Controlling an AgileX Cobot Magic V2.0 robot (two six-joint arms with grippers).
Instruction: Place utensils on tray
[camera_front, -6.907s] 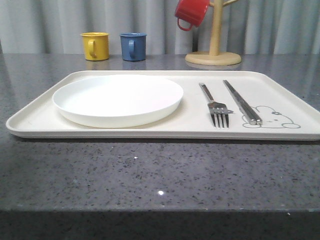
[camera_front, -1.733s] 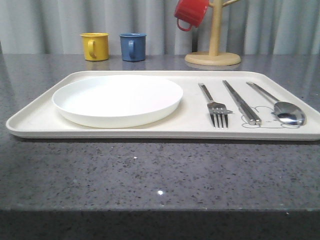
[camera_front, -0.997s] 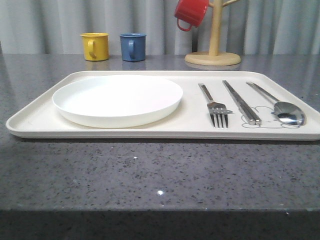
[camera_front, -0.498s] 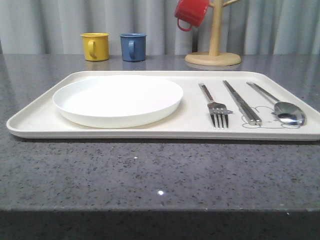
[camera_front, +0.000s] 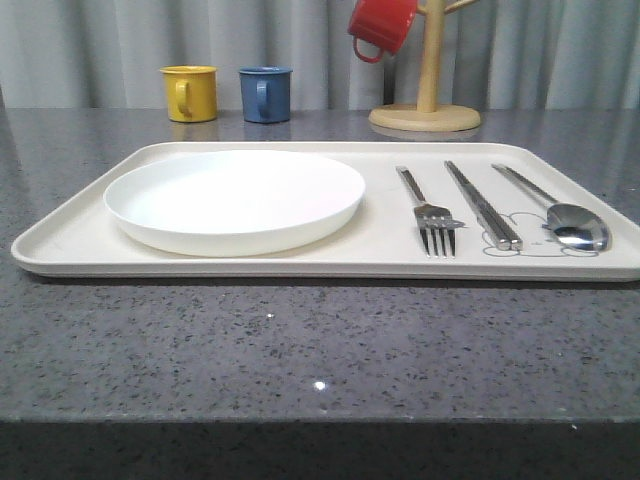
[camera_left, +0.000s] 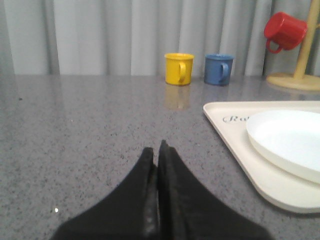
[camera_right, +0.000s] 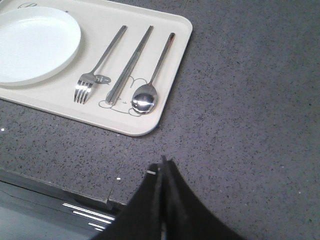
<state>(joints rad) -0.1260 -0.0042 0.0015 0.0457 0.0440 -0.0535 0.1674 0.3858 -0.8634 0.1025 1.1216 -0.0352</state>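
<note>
Right, I see the tray (camera_front: 80, 235) across the middle of the front frame, with the plate (camera_front: 235, 198) on its left half and the fork (camera_front: 430, 210), chopsticks (camera_front: 484, 204) and spoon (camera_front: 562, 212) lying side by side on its right half. My left gripper (camera_left: 157, 150) is pressed closed on nothing, low in its frame; my right gripper (camera_right: 162, 167) likewise, over bare countertop (camera_right: 240, 100) beside the tray
</note>
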